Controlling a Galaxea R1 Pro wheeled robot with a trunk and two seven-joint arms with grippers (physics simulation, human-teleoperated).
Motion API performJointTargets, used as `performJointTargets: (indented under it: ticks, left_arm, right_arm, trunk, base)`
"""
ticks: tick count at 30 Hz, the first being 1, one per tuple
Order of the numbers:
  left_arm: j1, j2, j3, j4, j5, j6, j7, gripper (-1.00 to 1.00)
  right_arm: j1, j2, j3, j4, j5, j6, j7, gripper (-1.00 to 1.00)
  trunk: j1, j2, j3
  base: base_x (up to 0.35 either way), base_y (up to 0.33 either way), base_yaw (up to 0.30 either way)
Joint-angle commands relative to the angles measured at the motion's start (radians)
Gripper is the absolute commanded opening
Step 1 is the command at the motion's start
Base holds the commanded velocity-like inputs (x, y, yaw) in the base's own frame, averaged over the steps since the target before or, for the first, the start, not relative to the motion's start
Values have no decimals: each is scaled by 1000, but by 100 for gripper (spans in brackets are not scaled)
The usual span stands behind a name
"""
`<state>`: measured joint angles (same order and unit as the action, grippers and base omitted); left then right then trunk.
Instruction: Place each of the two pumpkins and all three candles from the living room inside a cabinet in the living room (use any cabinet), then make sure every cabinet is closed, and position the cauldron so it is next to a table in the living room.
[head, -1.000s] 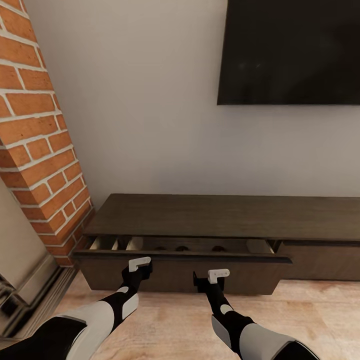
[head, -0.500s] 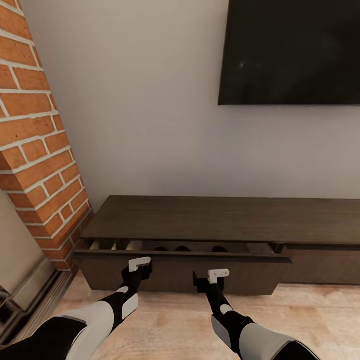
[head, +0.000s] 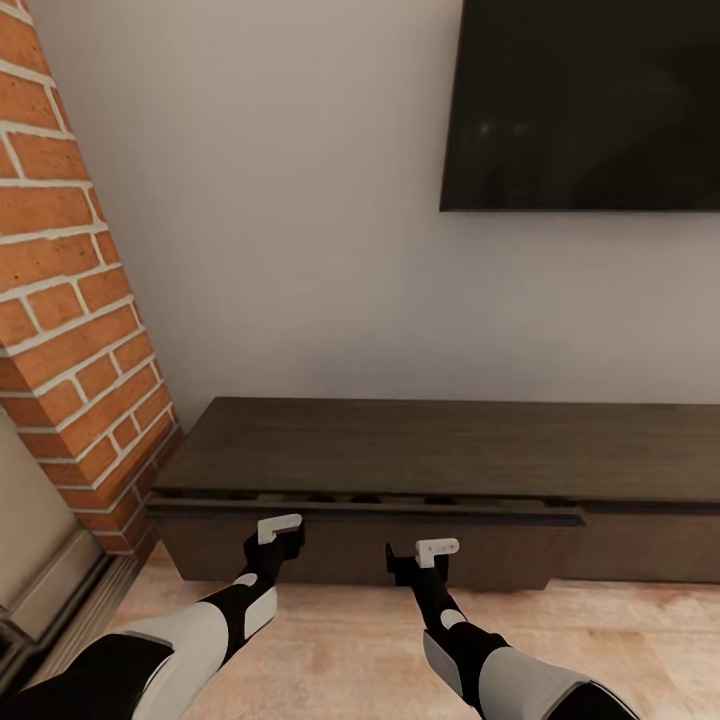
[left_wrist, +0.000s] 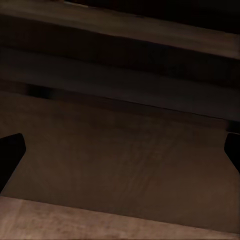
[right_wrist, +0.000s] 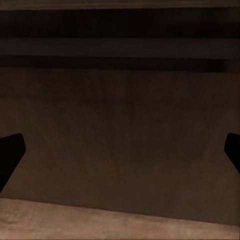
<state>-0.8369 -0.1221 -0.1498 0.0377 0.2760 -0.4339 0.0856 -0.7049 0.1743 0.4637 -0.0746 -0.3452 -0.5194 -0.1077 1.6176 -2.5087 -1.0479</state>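
Observation:
The cabinet (head: 420, 445) is a long, low dark-brown unit against the wall. Its left drawer front (head: 350, 550) stands out by only a narrow dark slit under the top. Whatever lies in the slit is too dark to make out, so pumpkins and candles are hidden. Cauldron and table are out of view. My left gripper (head: 283, 542) and right gripper (head: 410, 562) are right at the drawer front, side by side. Each wrist view looks onto the brown drawer front (left_wrist: 125, 115) (right_wrist: 120, 110) between widely spread black fingertips (left_wrist: 10, 150) (right_wrist: 10, 150), with nothing held.
A brick column (head: 70, 300) rises at the left, close to the cabinet's end. A dark TV screen (head: 590, 100) hangs on the white wall above. Pale wood floor (head: 350, 640) runs under my arms, and a second drawer front (head: 650, 545) continues to the right.
The drawer has slid inward: the wide gap with pale interior and dark shapes has shrunk to a thin slit. The whole view has shifted slightly, while both arms keep their pose.

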Motion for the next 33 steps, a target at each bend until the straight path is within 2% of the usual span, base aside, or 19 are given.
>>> performJointTargets:
  ticks: [1, 16, 23, 33]
  left_arm:
    - [-2, -1, -4, 2, 6, -6, 3, 100]
    - [5, 1, -4, 2, 5, -6, 3, 100]
    - [5, -1, -4, 2, 5, -6, 3, 100]
    - [6, -1, -4, 2, 5, -6, 3, 100]
  right_arm:
    - [-1, 0, 9, 1, -5, -2, -6, 100]
    - [-1, 0, 7, 1, -5, -2, -6, 100]
    - [-1, 0, 9, 1, -5, -2, -6, 100]
    - [-1, 0, 9, 1, -5, -2, -6, 100]
  trunk:
    - [0, 0, -1]
    - [0, 0, -1]
    - [0, 0, -1]
    - [0, 0, -1]
  base:
    - [112, 0, 0]
    - [16, 0, 0]
    - [169, 0, 0]
    - [13, 0, 0]
